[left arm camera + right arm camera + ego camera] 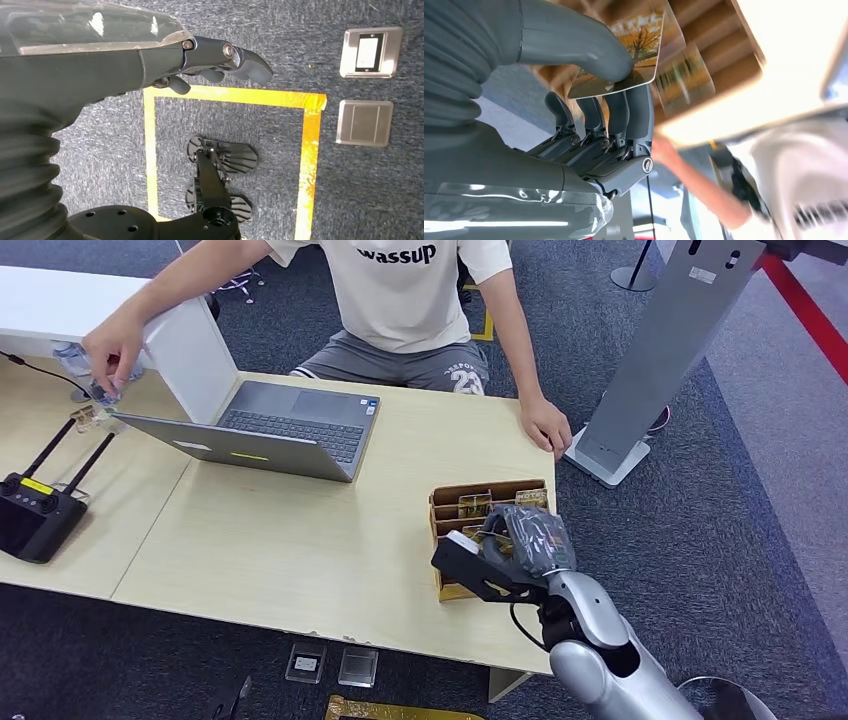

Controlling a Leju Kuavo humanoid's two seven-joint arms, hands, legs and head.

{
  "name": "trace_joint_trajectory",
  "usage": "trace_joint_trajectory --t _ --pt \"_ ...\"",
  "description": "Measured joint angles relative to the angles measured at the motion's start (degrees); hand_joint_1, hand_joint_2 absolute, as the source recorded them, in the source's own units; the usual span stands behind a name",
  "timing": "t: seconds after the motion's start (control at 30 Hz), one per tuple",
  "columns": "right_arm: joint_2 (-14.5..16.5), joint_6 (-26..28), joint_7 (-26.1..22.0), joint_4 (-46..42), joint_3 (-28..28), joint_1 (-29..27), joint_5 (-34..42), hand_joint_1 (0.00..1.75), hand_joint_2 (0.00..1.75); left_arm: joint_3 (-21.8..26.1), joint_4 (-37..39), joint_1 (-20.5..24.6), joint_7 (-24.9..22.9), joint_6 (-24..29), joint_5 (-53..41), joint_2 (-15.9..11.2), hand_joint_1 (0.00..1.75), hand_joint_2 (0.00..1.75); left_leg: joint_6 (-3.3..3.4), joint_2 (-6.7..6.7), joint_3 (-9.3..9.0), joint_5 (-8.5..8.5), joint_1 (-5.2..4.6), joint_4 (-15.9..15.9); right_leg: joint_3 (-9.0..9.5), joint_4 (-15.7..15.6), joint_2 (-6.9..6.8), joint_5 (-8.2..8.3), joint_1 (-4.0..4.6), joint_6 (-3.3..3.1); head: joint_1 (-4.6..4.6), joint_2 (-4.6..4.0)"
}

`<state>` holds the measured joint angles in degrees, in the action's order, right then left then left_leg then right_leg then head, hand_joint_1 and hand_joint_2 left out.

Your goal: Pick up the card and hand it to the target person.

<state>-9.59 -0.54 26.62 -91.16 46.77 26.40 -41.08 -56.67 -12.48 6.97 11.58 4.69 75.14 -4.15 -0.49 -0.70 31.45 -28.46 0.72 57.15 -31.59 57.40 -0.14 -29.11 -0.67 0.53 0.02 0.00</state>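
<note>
Card pinched in your right hand, person straight across the table.

Head view: your right hand [520,545] sits over the wooden card holder [487,502] at the table's [300,550] near right edge; the person [405,300] is beyond it, their nearer hand [547,427] resting on the far edge, so the handover likely runs forward. Left wrist view: your left hand [220,62] hangs over the carpet, fingers loosely curled, holding nothing. Right wrist view: thumb and fingers [634,107] clamp the card [624,55], its free end pointing at the holder's slots.
</note>
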Motion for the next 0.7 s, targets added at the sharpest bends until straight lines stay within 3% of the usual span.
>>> trace_joint_trajectory --t 0.33,0.7 --pt "-1.4 2.0 -1.6 -10.3 0.2 3.2 -2.9 1.4 1.75 0.0 0.0 -0.4 0.0 0.1 0.3 -0.1 0.0 1.75 0.0 -0.01 0.01 0.0 0.0 0.0 0.01 0.0 0.0 0.0 0.0 0.0 -0.06 0.0" --pt "2.2 11.9 -10.0 -2.4 2.4 6.1 -7.2 1.4 1.75 0.0 0.0 0.9 -1.0 -0.4 -1.1 0.2 0.0 1.75 0.0 -0.02 0.04 0.03 0.0 0.0 0.03 0.0 -0.03 0.01 0.0 -0.01 0.0 0.0"
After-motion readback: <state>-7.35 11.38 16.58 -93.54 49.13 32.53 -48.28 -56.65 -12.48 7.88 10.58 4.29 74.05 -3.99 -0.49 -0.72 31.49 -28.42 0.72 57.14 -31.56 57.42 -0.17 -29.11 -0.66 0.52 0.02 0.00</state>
